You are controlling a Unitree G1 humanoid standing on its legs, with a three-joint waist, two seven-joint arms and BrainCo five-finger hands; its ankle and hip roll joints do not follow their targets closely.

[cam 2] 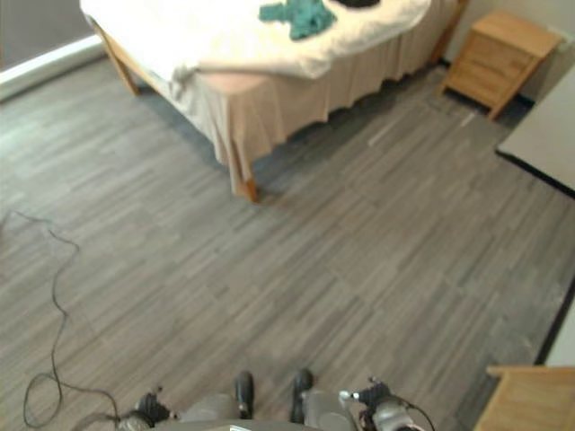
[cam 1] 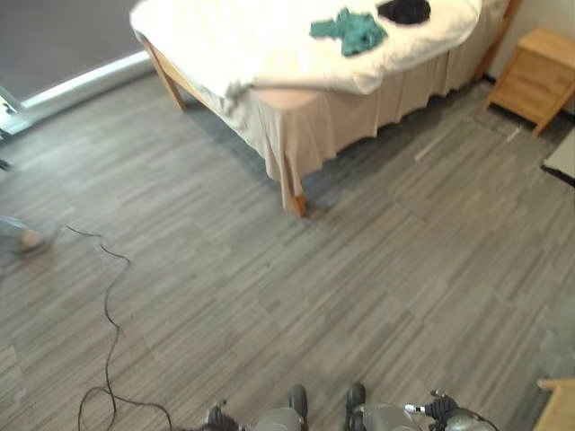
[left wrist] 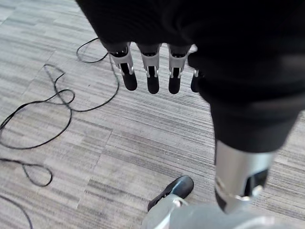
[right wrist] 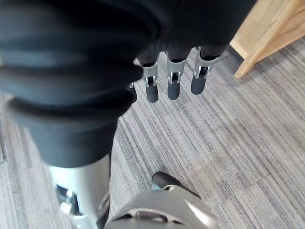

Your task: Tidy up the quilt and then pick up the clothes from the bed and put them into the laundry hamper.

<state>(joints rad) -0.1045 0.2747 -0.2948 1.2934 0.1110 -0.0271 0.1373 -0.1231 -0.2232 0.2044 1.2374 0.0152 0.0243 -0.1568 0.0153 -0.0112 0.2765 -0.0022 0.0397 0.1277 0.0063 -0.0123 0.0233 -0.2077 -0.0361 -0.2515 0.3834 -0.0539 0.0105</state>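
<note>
Both hands hang at the robot's sides, well short of the bed (cam 1: 296,126); left hand (left wrist: 150,71) with fingers (left wrist: 152,81) straight and slack, holding nothing; right hand (right wrist: 174,76) likewise, fingers (right wrist: 173,88) loose and empty, over bare floor (cam 1: 359,287). The bed stands far ahead of the fingers, its near corner leg toward the robot, beige skirt hanging below a white quilt (cam 1: 234,36). Quilt lies rumpled, one flap drooping over the near edge; the near corner of the mattress shows uncovered. On the quilt, well beyond reach, a teal garment (cam 1: 350,31) in a loose heap and a black garment (cam 1: 404,11) just past it, the two near each other but apart. A wooden nightstand (cam 1: 535,76) sits beyond the bed's far end, off toward the right hand's side; another pale wood piece stands close by the right fingers (right wrist: 267,33). No hamper made out. Judgement: step in hand is the approach, nothing yet tidied. To do it well, walk up square to the long near side, stop close enough that both hands reach past the drooping flap, keep fingers open, then take the quilt edge at two well-spaced places and draw it flat, minding that the clothes ride on top and may slide off
</note>
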